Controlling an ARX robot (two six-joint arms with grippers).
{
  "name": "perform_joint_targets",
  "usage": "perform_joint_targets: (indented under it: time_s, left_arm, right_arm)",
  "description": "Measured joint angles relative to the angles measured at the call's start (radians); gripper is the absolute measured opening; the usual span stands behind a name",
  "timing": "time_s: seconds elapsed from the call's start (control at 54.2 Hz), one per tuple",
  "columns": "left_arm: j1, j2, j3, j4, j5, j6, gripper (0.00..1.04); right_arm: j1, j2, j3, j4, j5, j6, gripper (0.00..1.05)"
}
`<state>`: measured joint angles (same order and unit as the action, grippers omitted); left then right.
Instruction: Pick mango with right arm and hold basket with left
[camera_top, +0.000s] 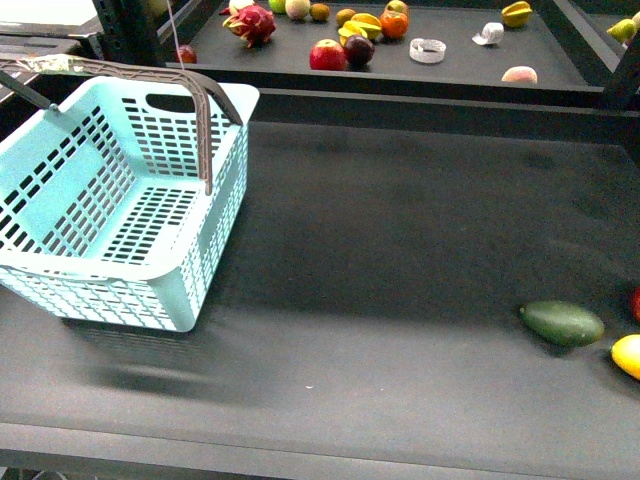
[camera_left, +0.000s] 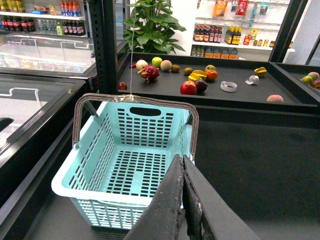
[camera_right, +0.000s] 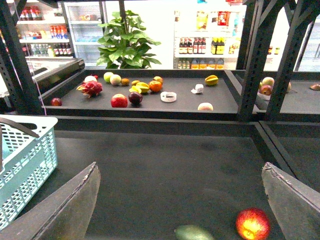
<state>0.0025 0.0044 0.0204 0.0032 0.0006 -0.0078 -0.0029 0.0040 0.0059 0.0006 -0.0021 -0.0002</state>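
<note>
The yellow mango (camera_top: 628, 355) lies at the table's right edge, half cut off in the front view and hidden in both wrist views. The pale blue basket (camera_top: 120, 200) stands empty at the left, tipped a little, its grey-brown handle (camera_top: 205, 125) raised. My left gripper (camera_left: 183, 167) is shut with nothing held; its fingers (camera_left: 167, 210) hang above the basket's (camera_left: 120, 160) near right corner. My right gripper (camera_right: 180, 200) is open wide over the dark table, with only the tips of its fingers (camera_right: 75, 200) showing. Neither arm appears in the front view.
A dark green oval fruit (camera_top: 562, 323) lies just left of the mango, also seen low in the right wrist view (camera_right: 192, 233). A red-yellow apple (camera_right: 253, 223) sits beside it. The back shelf (camera_top: 460, 70) holds several fruits, and a black post (camera_left: 102, 45) stands at the left.
</note>
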Motion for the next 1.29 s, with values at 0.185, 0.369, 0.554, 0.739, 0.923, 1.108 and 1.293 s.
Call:
perform_joint_targets:
  time_s: [0.185, 0.369, 0.554, 0.739, 0.923, 1.108, 1.293]
  left_arm:
    - [0.0, 0.0, 0.0, -0.001, 0.0, 0.0, 0.53]
    - [0.0, 0.0, 0.0, -0.001, 0.0, 0.0, 0.91]
    - [0.0, 0.0, 0.0, -0.001, 0.0, 0.002, 0.97]
    - [-0.025, 0.014, 0.006, -0.028, -0.08, -0.039, 0.97]
    - [-0.117, 0.229, 0.034, -0.098, -0.476, -0.55, 0.97]
    - [-0.039, 0.649, 0.068, 0.277, -0.379, -0.826, 0.97]
    - [-0.015, 1.16, 0.214, 0.649, -0.303, -0.921, 0.97]
  right_arm:
    - [0.0, 0.0, 0.0, 0.0, 0.0, 0.0, 0.96]
    - [0.0, 0.0, 0.0, 0.0, 0.0, 0.0, 0.96]
    - [0.0, 0.0, 0.0, 0.0, 0.0, 0.0, 0.96]
    - [0.0, 0.0, 0.0, 0.0, 0.0, 0.0, 0.96]
    - [0.0, 0.0, 0.0, 0.0, 0.0, 0.0, 0.96]
    - [0.0, 0.0, 0.0, 0.0, -0.002, 0.0, 0.96]
    - [0.0, 0.0, 0.0, 0.0, -0.002, 0.0, 0.96]
